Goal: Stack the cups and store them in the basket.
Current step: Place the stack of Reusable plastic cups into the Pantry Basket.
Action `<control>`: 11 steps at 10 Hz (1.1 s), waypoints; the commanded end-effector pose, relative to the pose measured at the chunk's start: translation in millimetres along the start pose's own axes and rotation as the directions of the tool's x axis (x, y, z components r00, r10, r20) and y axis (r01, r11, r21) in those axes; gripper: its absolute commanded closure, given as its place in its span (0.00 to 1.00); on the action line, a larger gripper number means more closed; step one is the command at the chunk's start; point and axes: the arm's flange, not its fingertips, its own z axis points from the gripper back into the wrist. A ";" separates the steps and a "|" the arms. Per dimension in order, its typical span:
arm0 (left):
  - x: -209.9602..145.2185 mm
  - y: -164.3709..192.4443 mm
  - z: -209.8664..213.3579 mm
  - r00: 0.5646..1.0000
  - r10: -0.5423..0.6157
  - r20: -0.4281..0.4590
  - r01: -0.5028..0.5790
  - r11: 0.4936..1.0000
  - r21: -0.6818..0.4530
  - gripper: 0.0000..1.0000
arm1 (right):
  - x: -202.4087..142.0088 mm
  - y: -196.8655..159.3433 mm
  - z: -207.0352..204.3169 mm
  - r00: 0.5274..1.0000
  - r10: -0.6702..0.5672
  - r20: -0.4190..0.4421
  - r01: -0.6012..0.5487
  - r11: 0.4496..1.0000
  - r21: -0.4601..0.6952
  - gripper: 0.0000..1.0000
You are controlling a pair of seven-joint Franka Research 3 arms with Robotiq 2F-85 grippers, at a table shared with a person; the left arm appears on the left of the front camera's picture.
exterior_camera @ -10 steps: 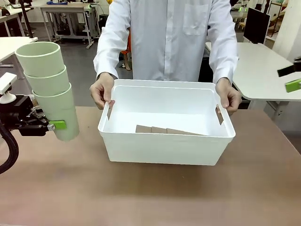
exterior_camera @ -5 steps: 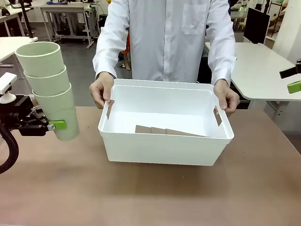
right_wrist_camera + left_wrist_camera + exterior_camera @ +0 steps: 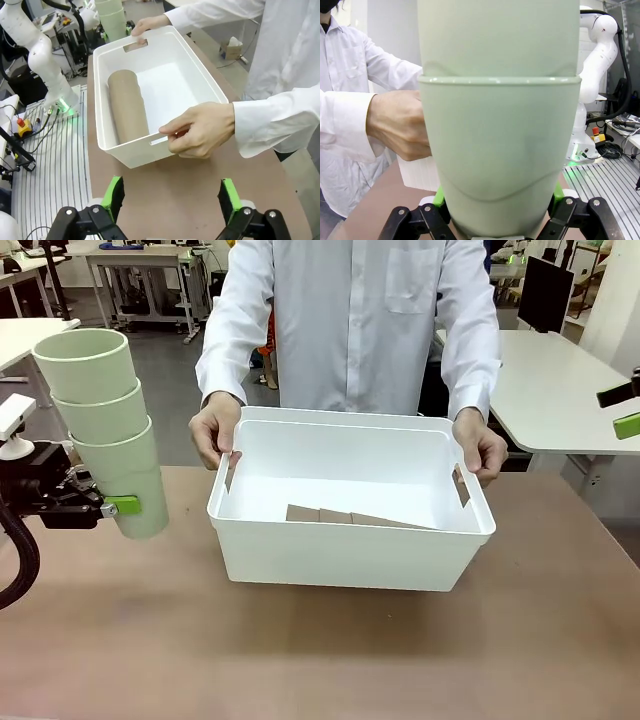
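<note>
Left tool is gripping the green cup stack, hanging clear left of the basket. The person's hands are holding both basket rims, brown cups lying inside. Right tool is gaping wide, well off the basket's right edge.

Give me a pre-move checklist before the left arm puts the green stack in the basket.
1. Grip on green stack: ok. Left gripper has its pads against both sides of the bottom cup, stack upright, clear of the table.
2. Stack nested: ok. Three green cups sit squarely in one another.
3. Room in basket: ok. Brown stack lies on its side along one long wall; the rest of the floor is bare.
4. Basket steady: ok. The person's hands hold both short ends.
5. Entry path: not ok. One hand is on the basket end nearest the green stack.
6. Right gripper: ok. Open, holding nothing, off to the right of the basket.
</note>
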 end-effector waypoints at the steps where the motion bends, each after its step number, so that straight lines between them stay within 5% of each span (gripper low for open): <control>1: 5.0 -1.0 -0.3 1.000 -0.011 0.007 0.011 1.000 -0.004 0.15 | 0.0 -0.4 -1.0 1.000 0.018 0.021 -0.018 1.000 0.005 0.00; 11: 0.0 0.0 0.0 1.000 0.000 0.000 0.000 1.000 0.000 0.15 | 0.0 -0.4 -1.0 1.000 0.018 0.021 -0.018 1.000 0.005 0.00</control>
